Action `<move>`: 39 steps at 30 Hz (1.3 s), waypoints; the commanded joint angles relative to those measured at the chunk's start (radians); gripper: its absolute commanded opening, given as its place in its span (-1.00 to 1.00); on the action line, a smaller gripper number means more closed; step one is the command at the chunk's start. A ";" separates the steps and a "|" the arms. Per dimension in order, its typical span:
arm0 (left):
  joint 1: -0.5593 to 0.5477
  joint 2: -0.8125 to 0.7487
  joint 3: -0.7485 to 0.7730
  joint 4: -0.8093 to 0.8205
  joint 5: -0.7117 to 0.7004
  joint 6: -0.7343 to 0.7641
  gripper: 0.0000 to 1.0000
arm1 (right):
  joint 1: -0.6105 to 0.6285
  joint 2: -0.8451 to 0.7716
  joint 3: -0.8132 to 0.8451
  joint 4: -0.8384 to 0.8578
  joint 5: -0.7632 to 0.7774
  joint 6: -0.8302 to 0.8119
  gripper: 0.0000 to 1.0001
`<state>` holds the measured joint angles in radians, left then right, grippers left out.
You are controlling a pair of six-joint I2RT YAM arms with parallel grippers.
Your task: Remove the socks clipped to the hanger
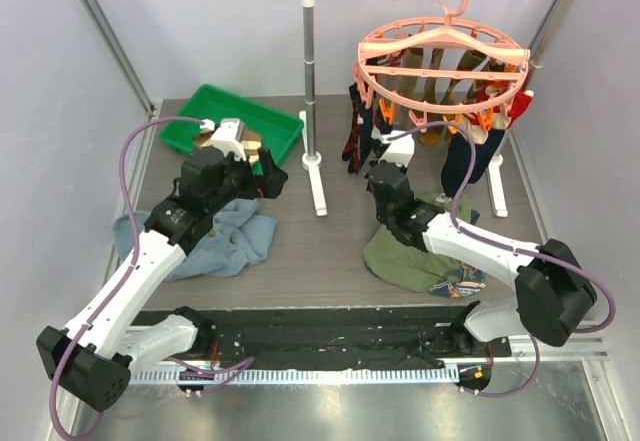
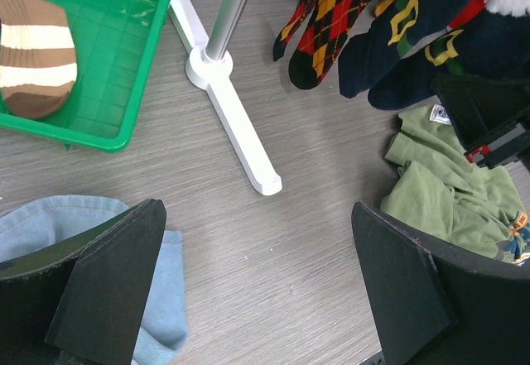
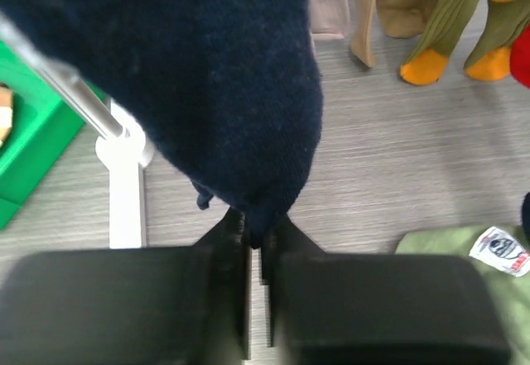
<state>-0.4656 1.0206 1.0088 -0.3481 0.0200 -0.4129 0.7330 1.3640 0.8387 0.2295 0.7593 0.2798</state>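
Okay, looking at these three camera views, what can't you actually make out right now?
- Top view: the hanger has pegs too small to tell which grip which socks.
- Right wrist view: the navy sock pinched by the right claw covers the upper left of the frame, hiding its own peg.
- Left wrist view: the striped sock in the green tray is cut off by the left edge.

You see the left gripper [image 2: 257, 216], jaws spread wide over the table [image 2: 331, 257]. A brown striped sock [image 2: 33, 59] lies in the green tray [image 2: 137, 59]. An argyle sock [image 2: 331, 17] and navy socks [image 2: 414, 46] hang beyond the white stand foot [image 2: 236, 129], with an olive garment [image 2: 439, 204] at right and blue denim [image 2: 50, 220] at left.
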 commanded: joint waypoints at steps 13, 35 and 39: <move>-0.028 0.202 0.419 -0.014 0.224 -0.089 0.99 | 0.003 -0.200 0.036 -0.142 -0.259 0.005 -0.98; -0.215 0.725 1.086 -0.132 0.155 -0.069 0.66 | 0.005 -0.309 -0.043 -0.121 -0.388 0.076 -0.98; -0.235 0.769 1.113 -0.135 0.158 -0.066 0.61 | 0.003 -0.310 -0.043 -0.125 -0.400 0.081 -0.98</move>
<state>-0.6811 1.7752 2.0605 -0.4763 0.1829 -0.4915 0.7330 1.0771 0.7982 0.0738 0.3721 0.3443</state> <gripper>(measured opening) 0.816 0.048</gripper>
